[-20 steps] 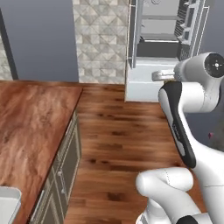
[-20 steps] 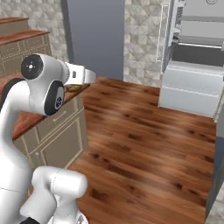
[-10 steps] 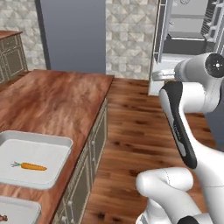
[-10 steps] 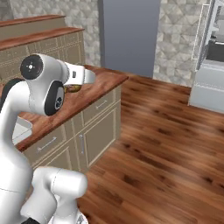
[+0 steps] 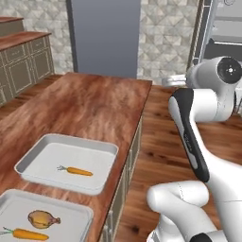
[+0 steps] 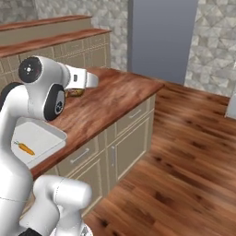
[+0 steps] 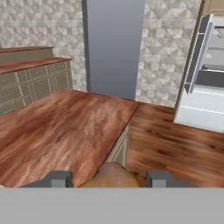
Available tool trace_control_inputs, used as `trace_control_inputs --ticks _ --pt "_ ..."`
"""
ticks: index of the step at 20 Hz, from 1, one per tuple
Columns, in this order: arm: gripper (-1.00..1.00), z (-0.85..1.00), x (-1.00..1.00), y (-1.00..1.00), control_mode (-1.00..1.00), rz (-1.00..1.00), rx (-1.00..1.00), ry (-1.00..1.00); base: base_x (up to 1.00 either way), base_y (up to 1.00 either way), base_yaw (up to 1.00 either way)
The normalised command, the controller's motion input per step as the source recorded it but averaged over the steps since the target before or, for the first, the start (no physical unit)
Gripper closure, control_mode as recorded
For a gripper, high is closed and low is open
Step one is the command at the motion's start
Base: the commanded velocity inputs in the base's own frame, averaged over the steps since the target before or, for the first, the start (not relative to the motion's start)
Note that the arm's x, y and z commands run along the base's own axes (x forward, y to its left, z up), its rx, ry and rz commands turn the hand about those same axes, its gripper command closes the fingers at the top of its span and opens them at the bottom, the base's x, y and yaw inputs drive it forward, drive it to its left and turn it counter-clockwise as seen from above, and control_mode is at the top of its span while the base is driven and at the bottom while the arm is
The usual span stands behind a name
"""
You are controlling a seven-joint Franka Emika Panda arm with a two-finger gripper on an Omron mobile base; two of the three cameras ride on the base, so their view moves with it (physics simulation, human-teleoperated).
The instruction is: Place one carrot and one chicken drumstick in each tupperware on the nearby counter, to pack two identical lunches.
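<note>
Between my gripper's [image 7: 108, 179] two dark fingertips sits a brown chicken drumstick [image 7: 111, 173], and the jaws are shut on it. The hand hovers above the right edge of the reddish-brown counter [image 7: 65, 127]. From the right base the drumstick [image 6: 74, 92] hangs under the white hand over the counter [image 6: 115, 94]. Two light-grey tupperware trays lie at the counter's near end. The farther tupperware [image 5: 35, 158] holds one carrot [image 5: 78, 171]. The nearer tupperware [image 5: 71, 212] holds a carrot [image 5: 26, 233] and a drumstick [image 5: 42, 219].
An open fridge [image 7: 205, 87] stands at the right across the wooden floor [image 7: 175, 140]. A tall grey panel [image 7: 113, 43] rises behind the counter's far end. Beige cabinets with stepped tops [image 7: 30, 78] line the left wall. Drawers with bar handles [image 6: 85, 154] face the floor.
The base has turned and driven, so both base views have swung from the fridge to the counter and the two trays have come into view. The drumstick stays in the gripper.
</note>
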Motion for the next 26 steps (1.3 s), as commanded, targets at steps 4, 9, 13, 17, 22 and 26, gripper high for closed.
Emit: trace_control_inputs --ticks 4,9,13,17,22,26 --pt "1.0 0.0 0.0 0.0 1.0 0.0 0.0 0.0 -0.05 -0.09 0.25" --pt "1.0 0.0 0.0 0.0 1.0 0.0 0.0 0.0 -0.2 -0.11 0.3" --pt "1.0 0.0 0.0 0.0 1.0 0.0 0.0 0.0 -0.14 -0.06 0.35" --pt "1.0 0.0 0.0 0.0 1.0 0.0 0.0 0.0 -0.28 -0.4 0.4" --pt "1.0 0.0 0.0 0.0 1.0 0.0 0.0 0.0 -0.21 -0.52 0.44" --pt "1.0 0.0 0.0 0.0 1.0 0.0 0.0 0.0 -0.14 -0.56 0.45"
